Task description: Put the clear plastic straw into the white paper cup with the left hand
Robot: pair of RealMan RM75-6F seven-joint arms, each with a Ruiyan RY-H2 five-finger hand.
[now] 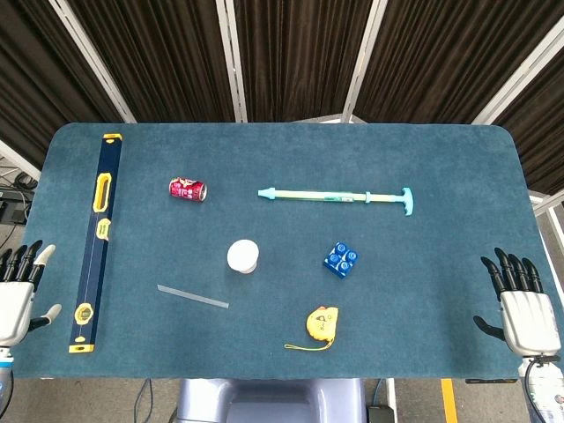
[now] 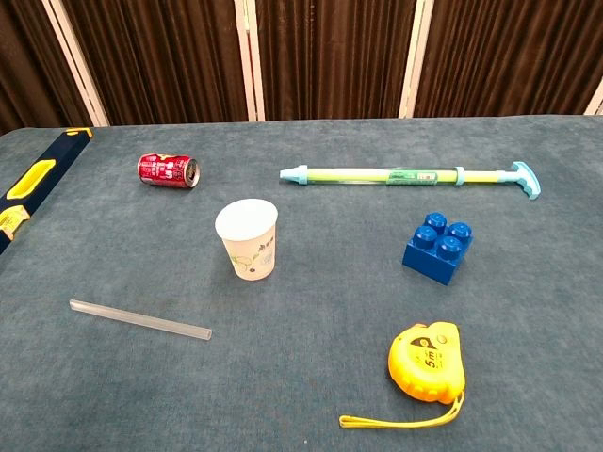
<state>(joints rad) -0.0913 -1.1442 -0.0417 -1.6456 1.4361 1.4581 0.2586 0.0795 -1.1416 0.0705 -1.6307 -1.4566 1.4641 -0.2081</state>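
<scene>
Hands, left [image 1: 18,291] and right [image 1: 526,304], wait spread and empty at the near table [image 1: 441,335] corners, so the straw [image 1: 192,296] lies flat, unreached, just short of the upright, open-mouthed cup [image 1: 242,256] ready to receive it.

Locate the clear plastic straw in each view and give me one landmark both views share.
Head view: the clear plastic straw lies flat at lower left of centre, below and left of the white paper cup.
Chest view: the straw lies at lower left, again below and left of the cup.
Shared landmark: the cup.
</scene>
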